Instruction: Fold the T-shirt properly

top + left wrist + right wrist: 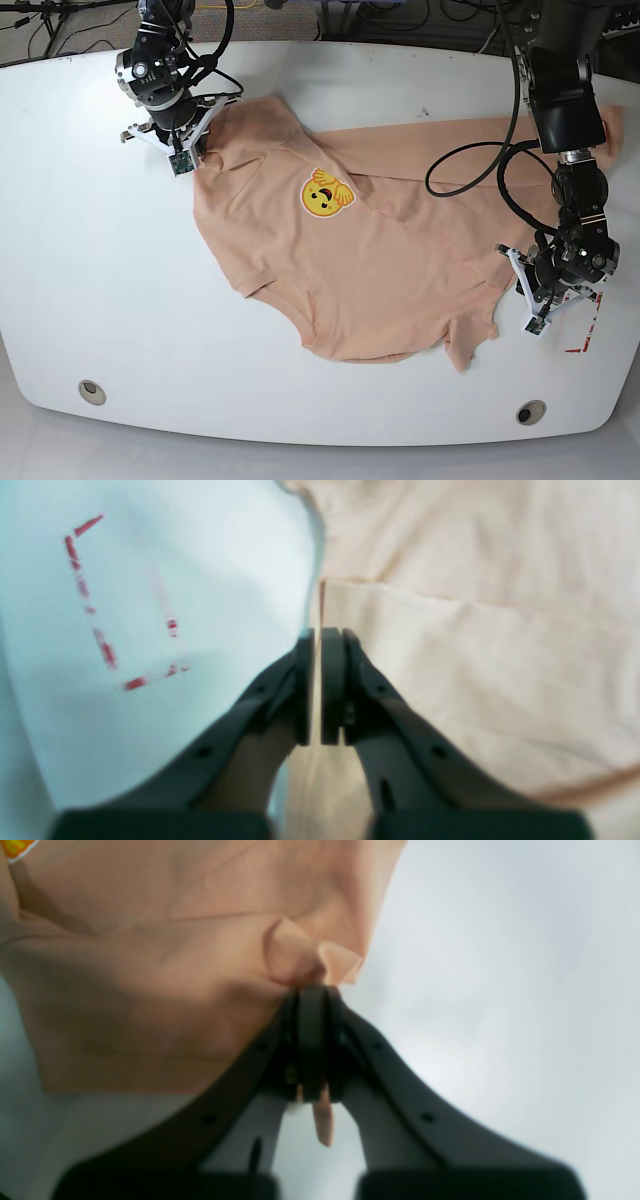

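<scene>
The peach T-shirt (pixel 380 270) lies spread and rumpled across the white table, its yellow face print (pixel 327 193) facing up. My right gripper (pixel 185 155) is at the shirt's far left corner. In the right wrist view the right gripper (pixel 312 987) is shut on a pinched bunch of the T-shirt (pixel 150 965), with a scrap of cloth hanging behind the pads. My left gripper (pixel 528 290) is at the shirt's right edge. In the left wrist view the left gripper (pixel 317 635) has its pads nearly together but empty, above the edge of the T-shirt (pixel 475 655).
Red tape marks (pixel 100 640) lie on the white table (pixel 100 280) just outside the left gripper, also visible near the right edge as red tape (pixel 585 335). Two round holes (pixel 92 391) sit near the front edge. Cables (pixel 470 170) trail from the right-hand arm.
</scene>
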